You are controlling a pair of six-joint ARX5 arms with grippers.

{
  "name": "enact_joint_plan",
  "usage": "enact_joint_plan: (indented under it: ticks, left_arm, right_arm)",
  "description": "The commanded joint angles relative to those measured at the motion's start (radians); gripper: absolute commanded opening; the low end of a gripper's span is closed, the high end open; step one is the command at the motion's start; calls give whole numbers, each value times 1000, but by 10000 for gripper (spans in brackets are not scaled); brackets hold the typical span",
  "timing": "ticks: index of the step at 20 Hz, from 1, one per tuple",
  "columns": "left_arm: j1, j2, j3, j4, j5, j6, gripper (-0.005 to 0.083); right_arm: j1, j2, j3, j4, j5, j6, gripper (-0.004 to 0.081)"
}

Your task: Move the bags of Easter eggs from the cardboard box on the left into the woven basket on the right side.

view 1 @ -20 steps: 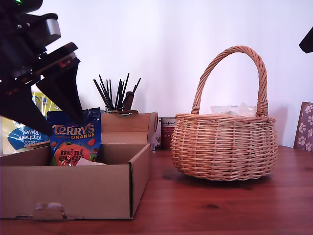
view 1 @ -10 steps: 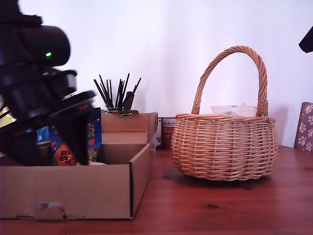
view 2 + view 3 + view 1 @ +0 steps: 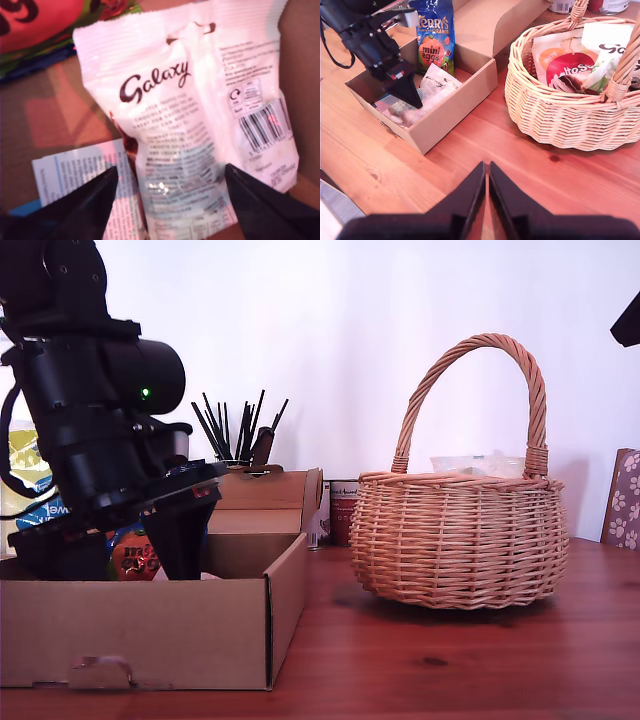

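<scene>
Exterior view: first gripper [image 3: 120, 555] is being lowered into the box [image 3: 150, 625].
Fingers: being held spread, straddling the white bag [image 3: 200, 115], nothing pinched yet.
Second gripper [image 3: 486, 187]: pressed together, idle near the basket [image 3: 560, 110].

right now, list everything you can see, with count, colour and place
shallow brown cardboard box: one, exterior view's left
blue Terry's mini eggs pouch: one, upright in the box
white Galaxy pouch: one, lying in the box
round tan wicker basket: one, exterior view's right
red-and-cream Maltesers pouch: one, in the basket
white-and-green pouch: one, in the basket
black sticks: a bunch, behind the box
wooden table: one, reddish brown
my first claw: black, open over the Galaxy pouch
my second claw: black, shut, above the table
</scene>
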Motion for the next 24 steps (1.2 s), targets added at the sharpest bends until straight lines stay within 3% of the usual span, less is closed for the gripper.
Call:
enact_joint_plan:
  ticks: [1, 5, 10, 17, 24]
  left_arm:
    - [-4, 32, -10, 2, -5, 4, 543]
    - [-4, 32, -9, 28, -2, 5, 212]
    - [-4, 32, -8, 69, 5, 24, 7]
    - [-3, -5, 57, 4, 15, 66, -20]
    - [-3, -146, 124, -13, 18, 77, -20]
  right_arm:
    - [5, 0, 11, 8, -4, -2, -12]
    - [5, 0, 11, 8, -4, -2, -12]
    - [5, 0, 11, 8, -5, -2, -12]
    - [5, 0, 11, 7, -4, -2, -12]
    - [5, 0, 11, 8, -4, -2, -12]
